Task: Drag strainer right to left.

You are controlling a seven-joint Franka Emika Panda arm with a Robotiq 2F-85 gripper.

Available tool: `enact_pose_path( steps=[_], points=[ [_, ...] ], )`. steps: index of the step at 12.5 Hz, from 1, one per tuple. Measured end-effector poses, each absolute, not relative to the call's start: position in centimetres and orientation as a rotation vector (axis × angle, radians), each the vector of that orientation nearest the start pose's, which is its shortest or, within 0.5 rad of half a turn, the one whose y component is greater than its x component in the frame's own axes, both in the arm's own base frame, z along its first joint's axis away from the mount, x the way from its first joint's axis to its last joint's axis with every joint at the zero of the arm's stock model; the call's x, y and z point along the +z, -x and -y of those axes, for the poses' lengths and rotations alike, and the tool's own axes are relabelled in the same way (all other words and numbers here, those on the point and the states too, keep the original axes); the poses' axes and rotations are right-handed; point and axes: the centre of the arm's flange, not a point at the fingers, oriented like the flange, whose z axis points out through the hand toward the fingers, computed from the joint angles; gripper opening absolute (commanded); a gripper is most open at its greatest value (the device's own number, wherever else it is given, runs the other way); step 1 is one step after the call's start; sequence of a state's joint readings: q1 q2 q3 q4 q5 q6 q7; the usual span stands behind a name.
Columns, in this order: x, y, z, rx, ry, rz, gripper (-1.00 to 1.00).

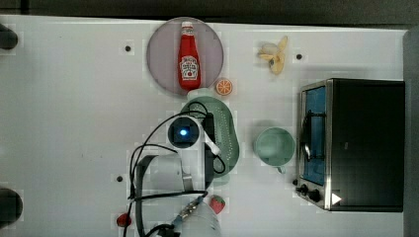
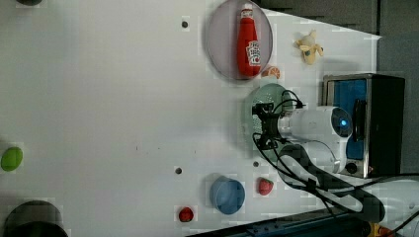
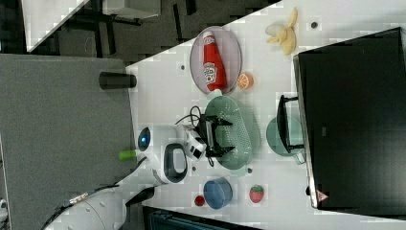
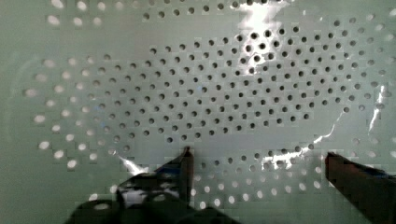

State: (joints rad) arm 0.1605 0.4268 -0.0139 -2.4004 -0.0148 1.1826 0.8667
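Gripper hangs fingers-down inside the pale green oval perforated plastic strainer, spread wide and holding nothing, likely to push its wall for the drag; strainer sits between the ketchup plate and blue bowl.

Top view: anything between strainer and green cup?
No. In the top view, bare white table separates the strainer from the cup; the two stand apart.

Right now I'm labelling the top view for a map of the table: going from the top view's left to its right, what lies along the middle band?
Strainer with the open hand above it → green cup → toaster oven.
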Motion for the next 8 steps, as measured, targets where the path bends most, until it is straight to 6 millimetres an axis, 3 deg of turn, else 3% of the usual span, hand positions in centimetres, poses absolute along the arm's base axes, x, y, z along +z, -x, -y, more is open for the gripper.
enact_pose_path(
  steps=[8],
  points=[
    [13.8,-47.3,-17.2,0.076,2.352,-2.116,1.0]
  ],
)
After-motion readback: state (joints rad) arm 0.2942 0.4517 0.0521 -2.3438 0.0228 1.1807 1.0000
